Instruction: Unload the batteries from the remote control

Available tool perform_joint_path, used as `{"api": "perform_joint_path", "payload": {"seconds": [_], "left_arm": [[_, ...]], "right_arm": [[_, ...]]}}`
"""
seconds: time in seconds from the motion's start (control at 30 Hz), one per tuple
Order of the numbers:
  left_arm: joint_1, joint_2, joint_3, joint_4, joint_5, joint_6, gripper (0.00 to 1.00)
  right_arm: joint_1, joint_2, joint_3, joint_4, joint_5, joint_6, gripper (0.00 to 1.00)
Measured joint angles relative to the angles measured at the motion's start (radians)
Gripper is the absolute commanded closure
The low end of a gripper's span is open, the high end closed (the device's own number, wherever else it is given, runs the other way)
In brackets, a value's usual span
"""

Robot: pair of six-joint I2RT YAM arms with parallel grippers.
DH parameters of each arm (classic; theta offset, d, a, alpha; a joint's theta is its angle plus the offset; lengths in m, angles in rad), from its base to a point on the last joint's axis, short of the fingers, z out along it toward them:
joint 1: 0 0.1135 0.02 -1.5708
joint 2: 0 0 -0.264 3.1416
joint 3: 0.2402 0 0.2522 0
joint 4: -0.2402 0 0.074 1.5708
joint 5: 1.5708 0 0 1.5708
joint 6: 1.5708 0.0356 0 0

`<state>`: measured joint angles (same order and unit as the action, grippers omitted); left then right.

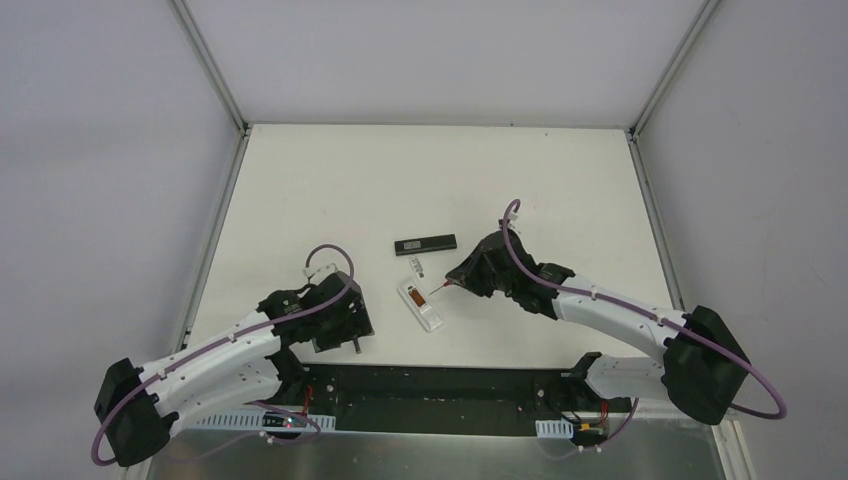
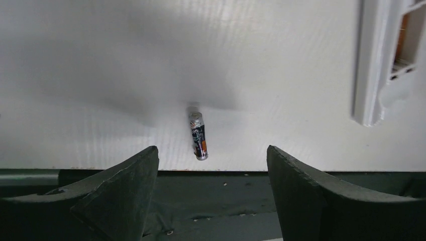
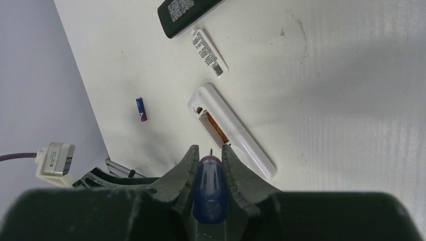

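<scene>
Batteries (image 2: 199, 135): one lies loose on the white worktop (image 2: 100, 75) between the left end effector's (image 2: 212, 149) parted fingers. The right end effector (image 3: 210, 148) clamps a blue screwdriver (image 3: 210, 193), shaft sticking out, beside the opened remote (image 3: 251, 146). Grey walls (image 1: 100, 150) surround.

My flat white rectangular worktop (image 1: 420, 180) sits boxed in by plain pale grey walls (image 1: 100, 150) on its left, far and right sides. Slim silver metal rails (image 1: 210, 60) rise from its two far corners. Along its near edge runs a black strip (image 1: 440, 400), then a brushed grey metal sheet (image 1: 430, 455). Light is soft, shadows faint.
</scene>
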<state>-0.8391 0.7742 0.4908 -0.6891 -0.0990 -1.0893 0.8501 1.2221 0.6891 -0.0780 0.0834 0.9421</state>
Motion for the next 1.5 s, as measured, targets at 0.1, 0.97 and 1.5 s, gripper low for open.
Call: {"api": "perform_joint_path", "payload": {"seconds": [0.1,0.97,1.5], "left_arm": [[0.0,0.047,0.0,-0.046,-0.023,-0.035,0.21],[0.002,0.205,0.204,-0.032,-0.094,0.089,0.06],[0.042,0.541,0.499,-0.024,-0.087,0.351,0.01]], "right_arm": [[-0.003,-0.001,0.0,-0.009,0.0,-0.003,1.0],[-0.173,-0.077,-0.043,-0.1,-0.055,-0.087,1.0],[-0.408,0.076,0.079,-0.466,-0.387,-0.536,1.0]]}}
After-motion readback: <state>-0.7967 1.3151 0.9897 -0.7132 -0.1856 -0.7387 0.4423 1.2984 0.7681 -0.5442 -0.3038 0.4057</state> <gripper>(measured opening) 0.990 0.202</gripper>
